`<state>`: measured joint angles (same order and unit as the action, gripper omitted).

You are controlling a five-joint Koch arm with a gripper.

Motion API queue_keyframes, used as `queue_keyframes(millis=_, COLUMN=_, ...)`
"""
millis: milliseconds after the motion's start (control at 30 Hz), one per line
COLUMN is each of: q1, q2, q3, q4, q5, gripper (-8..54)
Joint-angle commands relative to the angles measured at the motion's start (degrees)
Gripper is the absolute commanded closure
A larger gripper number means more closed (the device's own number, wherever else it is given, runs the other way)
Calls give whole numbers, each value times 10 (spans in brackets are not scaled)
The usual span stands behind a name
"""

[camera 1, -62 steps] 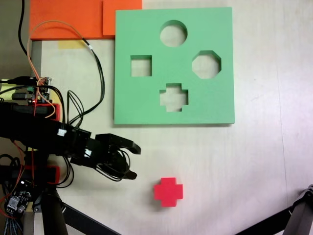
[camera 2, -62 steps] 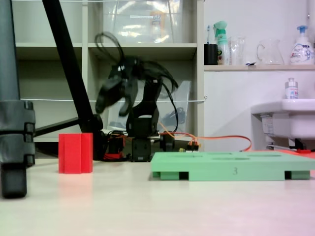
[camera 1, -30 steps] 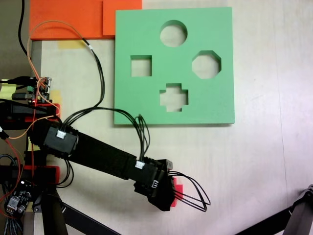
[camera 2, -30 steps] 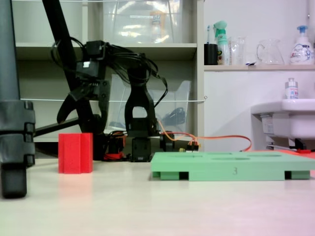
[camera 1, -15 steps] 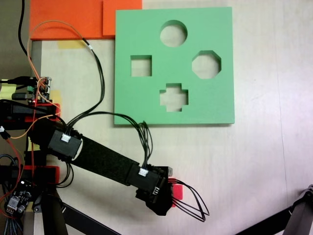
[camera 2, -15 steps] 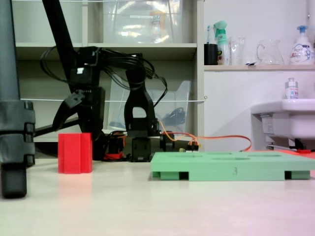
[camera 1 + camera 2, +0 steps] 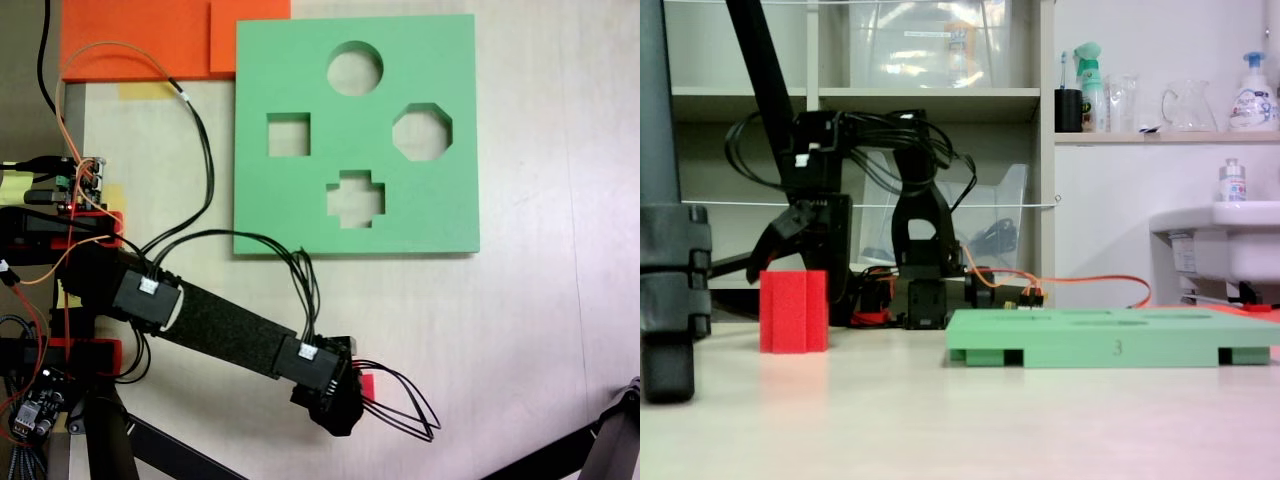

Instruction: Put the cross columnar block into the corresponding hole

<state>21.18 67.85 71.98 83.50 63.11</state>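
The red cross block (image 7: 793, 311) stands upright on the table, left of the green board (image 7: 1110, 345) in a fixed view. From above, the arm's wrist covers it and only a red sliver (image 7: 366, 385) shows. My gripper (image 7: 800, 272) hangs right over the block's top, open, one jaw spread out to the left and the other down along the block's right side. In the view from above the gripper (image 7: 343, 398) lies under its own wrist. The plus-shaped hole (image 7: 356, 198) is empty, in the green board (image 7: 300, 220), well up from the block.
Orange foam slabs (image 7: 140, 35) lie at the board's top left corner. The arm's base and cables (image 7: 60, 230) fill the left edge. Black tripod legs (image 7: 605, 440) stand at the bottom corners, one thick leg (image 7: 665, 250) near the block.
The arm swung out from the left and came down over the red block; in the last half second the gripper sank a little lower around its top. The block has not moved.
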Motion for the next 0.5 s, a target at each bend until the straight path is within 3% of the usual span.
queue_keyframes(millis=0, q1=-3, q2=4, q3=-6, q4=-3, q5=0, gripper=-17)
queue_keyframes(millis=67, q1=-7, q2=-3, q3=-3, q4=-3, q5=0, gripper=17)
queue_keyframes(millis=133, q1=-7, q2=-5, q3=9, q4=-1, q5=0, gripper=134)
queue_keyframes(millis=300, q1=8, q2=4, q3=49, q4=7, q5=2, gripper=293)
queue_keyframes(millis=467, q1=-7, q2=74, q3=54, q4=73, q5=64, gripper=310)
